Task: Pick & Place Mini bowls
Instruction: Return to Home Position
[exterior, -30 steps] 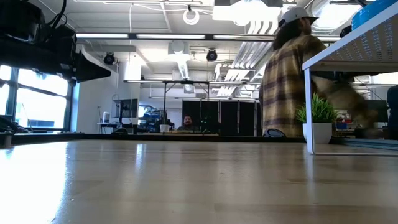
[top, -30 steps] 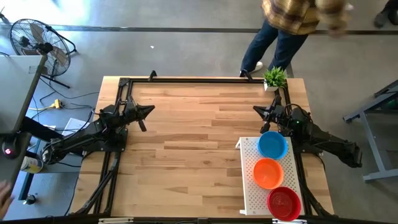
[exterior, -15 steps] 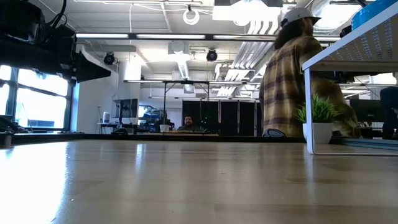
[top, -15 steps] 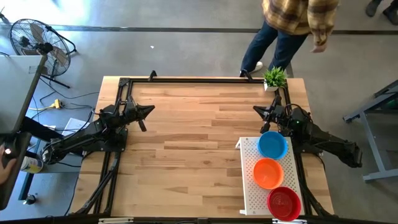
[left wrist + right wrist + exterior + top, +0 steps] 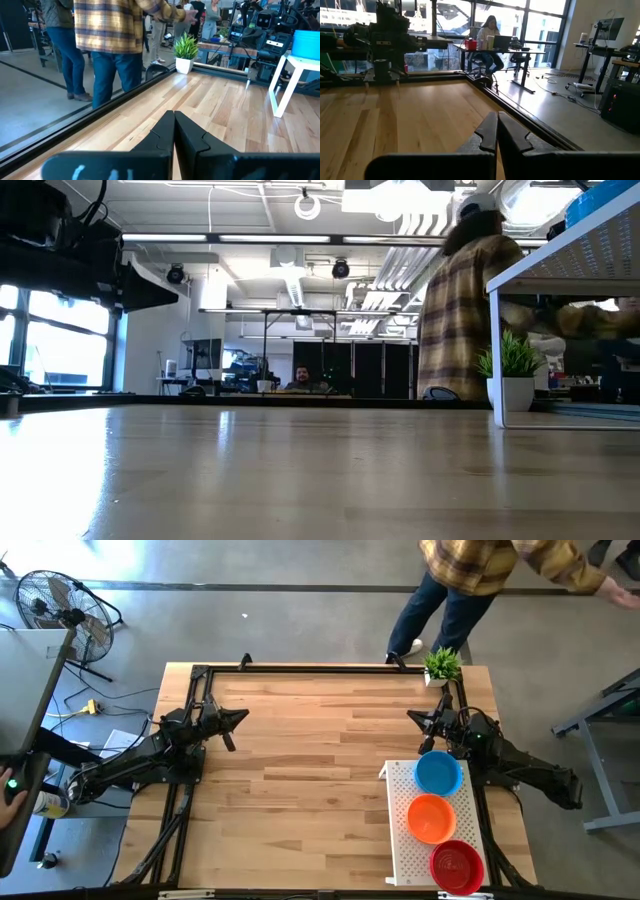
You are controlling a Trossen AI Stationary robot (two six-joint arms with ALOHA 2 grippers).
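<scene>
- The white shelf stands at the desk's 4 to 5 o'clock edge. Seen from above, the red bowl, orange bowl and blue bowl sit on it in a row, red nearest and blue farthest.
- From above it cannot be told whether each is a single bowl or a stack.
- The low view shows the shelf only from beneath, cut off at the frame's edge. A sliver of blue shows on top of it, and red and orange are hidden.
- The left arm lies at 9 o'clock and the right arm at 3 o'clock, just beside the blue bowl.
- The left jaws and right jaws are clenched on nothing, with the tips meeting in each wrist view.
- Arms and bowls have not shifted over the past second.
- The left wrist view shows the blue bowl raised on the shelf's legs across the desk. The right wrist view shows no bowl, only bare desk, the left arm and the room beyond.
- A potted plant stands at the 1 o'clock corner.
- Beyond it a person in plaid is cut off by the frame. One arm is now flung out toward 2 o'clock, where it was nearer the body half a second ago, and it is blurred in the low view.
</scene>
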